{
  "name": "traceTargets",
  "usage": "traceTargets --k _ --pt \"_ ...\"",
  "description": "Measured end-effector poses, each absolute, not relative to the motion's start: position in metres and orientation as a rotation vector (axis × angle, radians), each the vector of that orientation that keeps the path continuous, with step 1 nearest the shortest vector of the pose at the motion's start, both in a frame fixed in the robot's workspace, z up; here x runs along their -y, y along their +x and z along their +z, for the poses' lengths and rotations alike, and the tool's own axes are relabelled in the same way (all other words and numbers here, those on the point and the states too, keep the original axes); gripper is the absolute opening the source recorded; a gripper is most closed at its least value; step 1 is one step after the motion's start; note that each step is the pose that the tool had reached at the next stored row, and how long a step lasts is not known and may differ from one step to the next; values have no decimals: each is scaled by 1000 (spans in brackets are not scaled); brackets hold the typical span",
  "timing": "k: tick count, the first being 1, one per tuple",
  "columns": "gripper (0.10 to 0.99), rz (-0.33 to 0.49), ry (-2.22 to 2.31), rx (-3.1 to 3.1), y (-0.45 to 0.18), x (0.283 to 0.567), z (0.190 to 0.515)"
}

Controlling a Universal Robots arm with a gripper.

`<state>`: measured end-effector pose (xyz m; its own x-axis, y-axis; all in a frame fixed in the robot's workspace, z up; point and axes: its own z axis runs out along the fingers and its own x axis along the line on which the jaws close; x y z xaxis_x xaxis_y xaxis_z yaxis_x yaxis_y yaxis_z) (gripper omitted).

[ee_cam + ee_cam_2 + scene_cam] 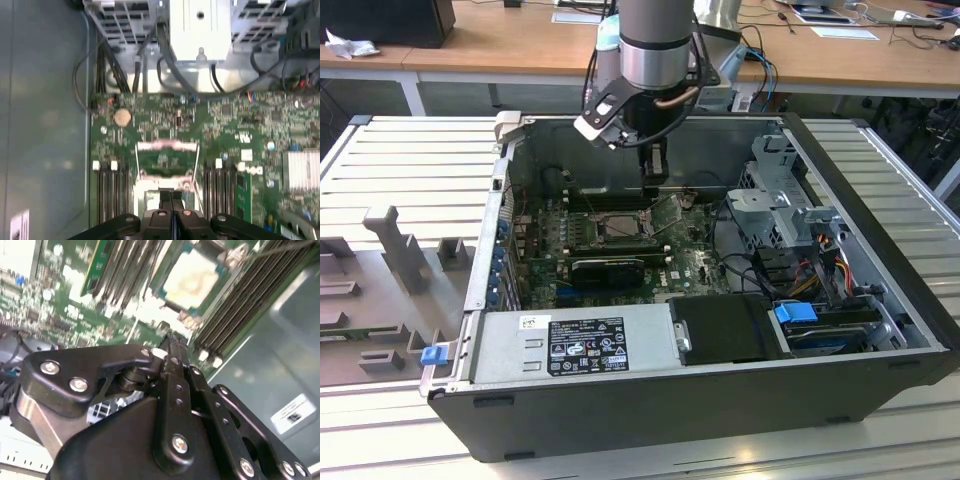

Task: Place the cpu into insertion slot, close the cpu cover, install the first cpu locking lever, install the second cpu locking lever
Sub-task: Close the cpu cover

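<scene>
The cpu (192, 279) lies flat in the insertion slot (618, 226) on the green motherboard, pale face up. In the first wrist view the cpu (146, 197) is partly hidden behind the fingers. The cpu cover (667, 212), a thin metal frame with an open window, stands raised on the exterior view's right of the slot. Board parts show through the window of the cpu cover (166, 160). My gripper (656, 180) hangs just above the slot's edge near the cover. Its black fingers (165, 205) are pressed together, shut on nothing; the gripper (169, 342) hovers close over the board.
The open computer case (880, 250) walls the motherboard in on all sides. A black card (610, 268) lies in front of the slot, a grey power supply (570, 345) nearer still. A drive cage (780, 200) with cables stands at the exterior view's right. Memory slots (110, 195) flank the socket.
</scene>
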<state>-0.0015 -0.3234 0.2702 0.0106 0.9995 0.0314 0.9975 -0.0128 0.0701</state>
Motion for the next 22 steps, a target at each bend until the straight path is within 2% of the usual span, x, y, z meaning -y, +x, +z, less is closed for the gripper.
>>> traceTargets --k 22 --pt "106 112 2213 -2187 29 323 269"
